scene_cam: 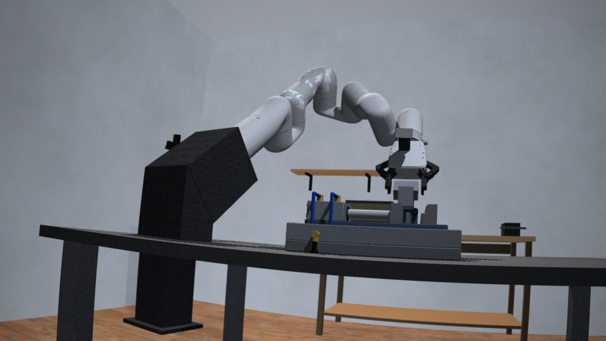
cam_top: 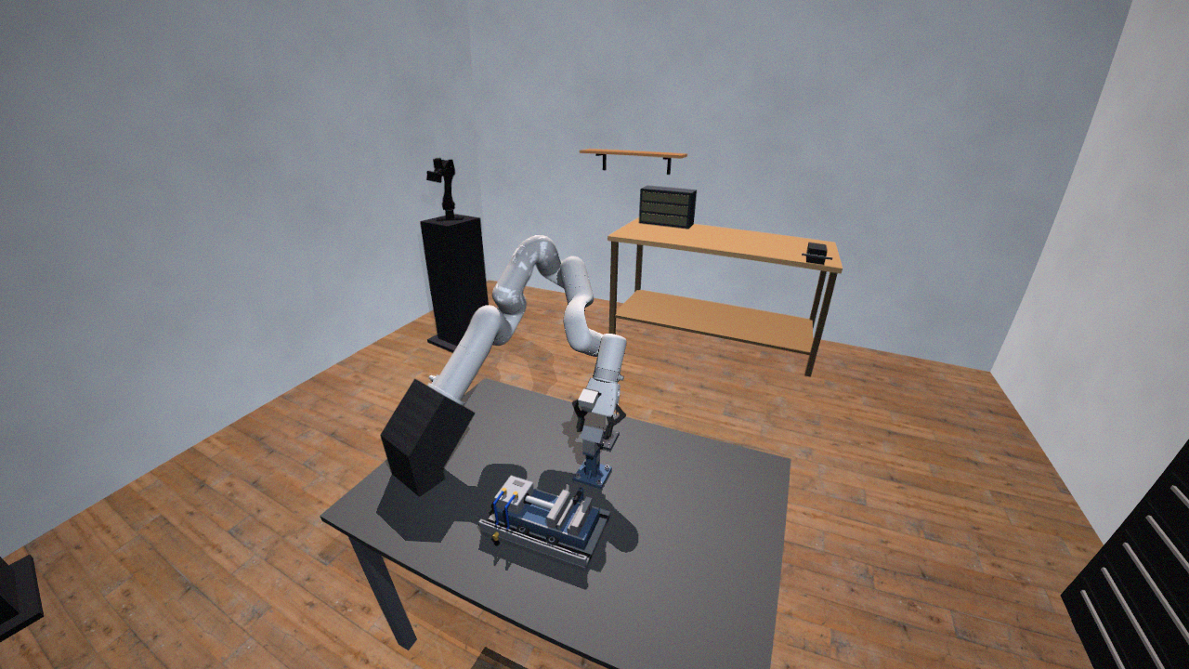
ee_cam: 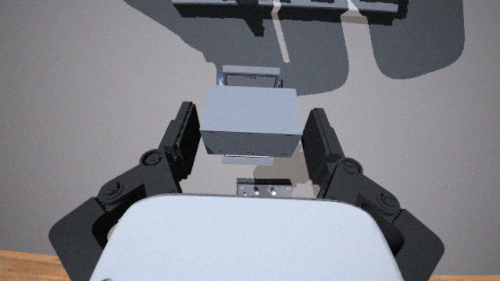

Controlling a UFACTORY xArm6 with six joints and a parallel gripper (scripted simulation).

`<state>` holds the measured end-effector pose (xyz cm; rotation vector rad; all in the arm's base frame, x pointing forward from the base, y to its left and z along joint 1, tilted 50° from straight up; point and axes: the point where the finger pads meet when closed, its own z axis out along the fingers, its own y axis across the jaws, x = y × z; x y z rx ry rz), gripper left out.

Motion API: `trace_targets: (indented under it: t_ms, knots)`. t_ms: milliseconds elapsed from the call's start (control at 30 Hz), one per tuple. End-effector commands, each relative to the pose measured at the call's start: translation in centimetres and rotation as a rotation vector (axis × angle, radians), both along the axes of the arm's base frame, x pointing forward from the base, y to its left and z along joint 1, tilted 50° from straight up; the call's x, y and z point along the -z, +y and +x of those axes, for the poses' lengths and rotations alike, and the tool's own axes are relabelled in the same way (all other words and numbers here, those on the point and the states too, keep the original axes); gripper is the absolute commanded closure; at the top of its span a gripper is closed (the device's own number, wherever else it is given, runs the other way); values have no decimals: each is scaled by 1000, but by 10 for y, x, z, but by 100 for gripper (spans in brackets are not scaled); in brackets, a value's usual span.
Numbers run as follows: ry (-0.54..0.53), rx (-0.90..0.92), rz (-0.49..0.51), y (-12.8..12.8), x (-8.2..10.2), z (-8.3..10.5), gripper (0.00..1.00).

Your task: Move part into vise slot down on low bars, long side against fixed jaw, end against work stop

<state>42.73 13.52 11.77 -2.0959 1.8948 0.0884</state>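
The part [ee_cam: 250,117] is a grey block standing on end on a small blue-edged plate [cam_top: 592,476] behind the vise. It also shows in the top view [cam_top: 592,453] and the exterior view [scene_cam: 405,197]. My gripper [ee_cam: 252,120] is open and points down at a slant, with one finger close on each side of the block's upper end. It also shows in the top and exterior views [cam_top: 596,434] [scene_cam: 405,188]. I see no slot on the faces in view. The vise [cam_top: 550,511] stands open on its grey base [scene_cam: 372,240], with nothing between the jaws.
The air cylinder with blue hoses [scene_cam: 326,207] is on the vise's left end. The arm's dark pedestal [cam_top: 425,445] stands at the table's back left. The vise's edge shows at the top of the wrist view [ee_cam: 285,5]. A wooden bench [cam_top: 723,282] stands far behind.
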Motion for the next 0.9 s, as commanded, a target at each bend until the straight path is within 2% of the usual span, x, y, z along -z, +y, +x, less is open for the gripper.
trace_targets:
  t_ms: [0, 867]
  knots:
    - [0, -5, 28, -1, -1, 1, 11]
    - [14, -42, 218, -3, 0, 1, 11]
